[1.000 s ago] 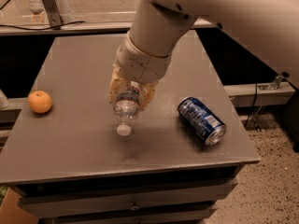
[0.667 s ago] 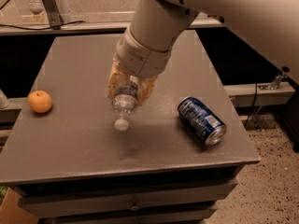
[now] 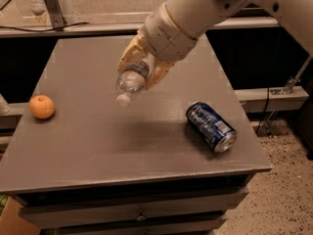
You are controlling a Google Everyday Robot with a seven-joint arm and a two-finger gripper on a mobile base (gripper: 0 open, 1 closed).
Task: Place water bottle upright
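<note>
Grey table [image 3: 98, 151] fills the single camera view, with a white robot arm reaching in from the upper right. At its end, the gripper [image 3: 140, 74] has its yellowish fingers [image 3: 128, 58] closed around the base end of the water bottle [image 3: 131, 83]. The bottle hangs in the air above the middle of the table, tilted, its white cap [image 3: 123, 100] pointing down and toward the near left. It touches nothing but the gripper.

Compared with a second ago, the bottle sits higher and farther back over the table; then its cap hung close above the surface. The arm also leans in at a flatter angle than before.

A small orange [image 3: 42, 106] rests near the left edge, and a blue soda can [image 3: 211, 126] lies on its side to the right. Both are well apart from the bottle and unchanged.

The bottle seems lifted clear for turning. It still has to be rotated cap-up and lowered, so the placing step is likely not yet begun.
</note>
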